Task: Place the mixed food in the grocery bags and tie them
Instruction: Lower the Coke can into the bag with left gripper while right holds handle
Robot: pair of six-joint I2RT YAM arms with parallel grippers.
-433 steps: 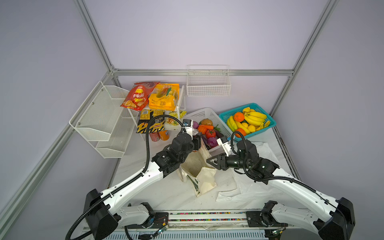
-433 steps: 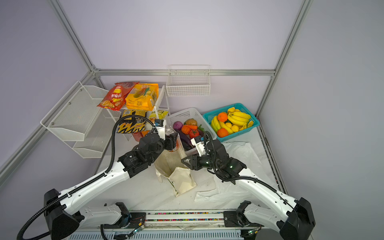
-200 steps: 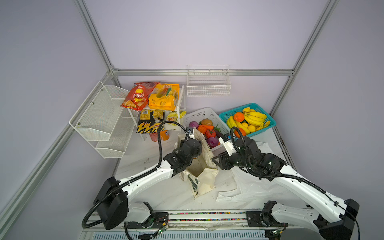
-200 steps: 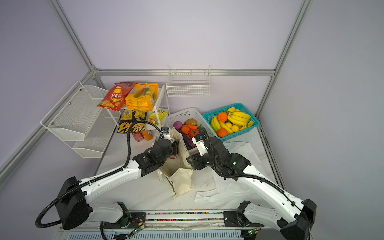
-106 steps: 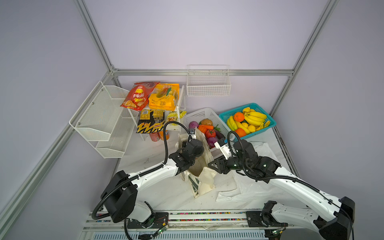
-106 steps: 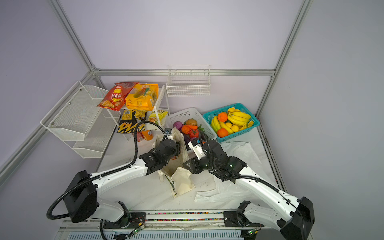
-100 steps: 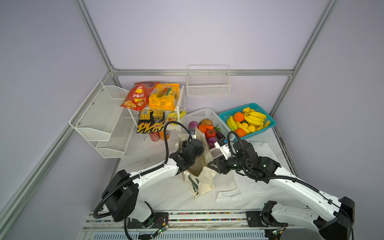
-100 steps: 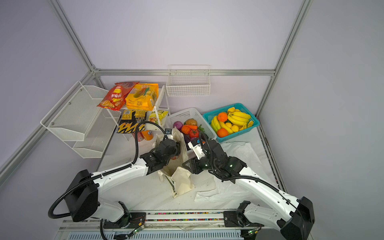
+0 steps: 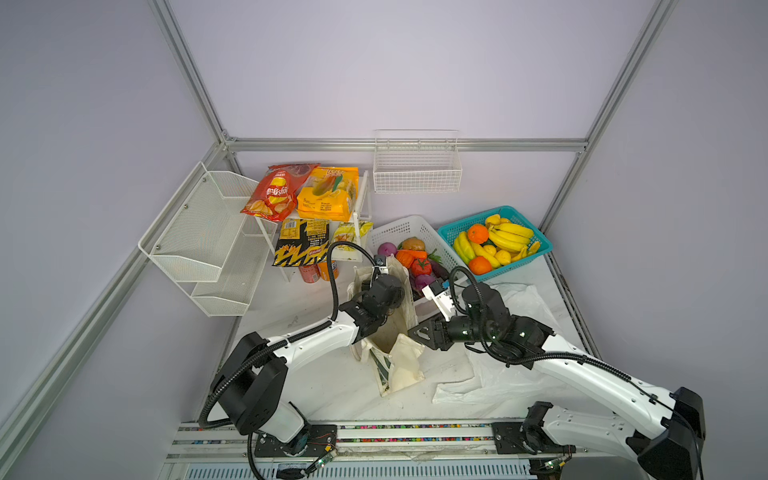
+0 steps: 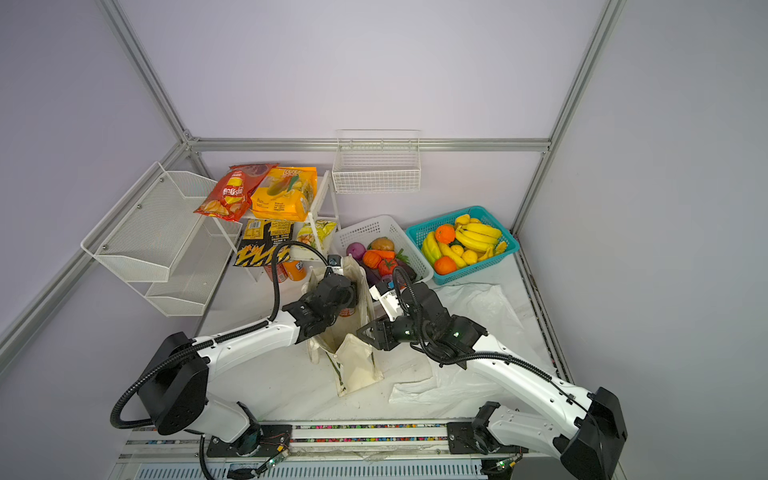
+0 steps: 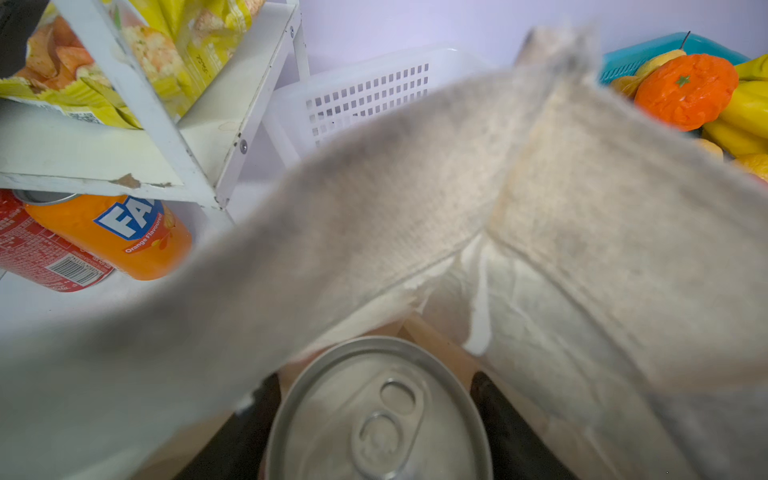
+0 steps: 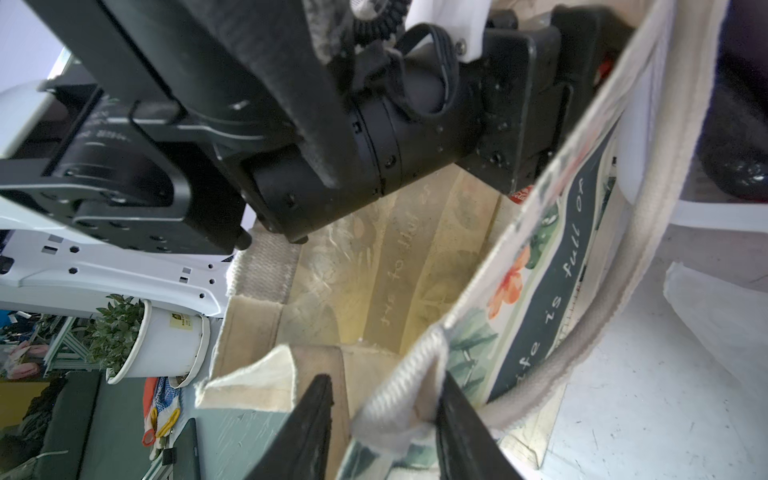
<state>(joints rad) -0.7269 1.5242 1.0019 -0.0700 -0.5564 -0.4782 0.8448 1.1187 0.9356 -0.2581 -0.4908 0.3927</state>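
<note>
Nearest, on the right, the plastic carrier bag (image 9: 494,374) lies flat on the table. Just beyond it, the right gripper (image 12: 384,386) has its jaws on either side of the near right rim and handle of the canvas tote (image 9: 401,361); whether they pinch firmly I cannot tell. The left gripper (image 11: 374,386) is clamped on the drink can (image 11: 376,432), which is upright inside the tote's mouth, so I judge the way is straight down. Room is small: the left wrist fills the mouth and the far cloth wall leans over it. Farther, the black snack packet (image 9: 301,249) stands at the white rack (image 9: 367,199) on the left, and the oranges (image 9: 477,233) lie in the teal basket (image 9: 517,266) on the right, nearer the right arm.
</note>
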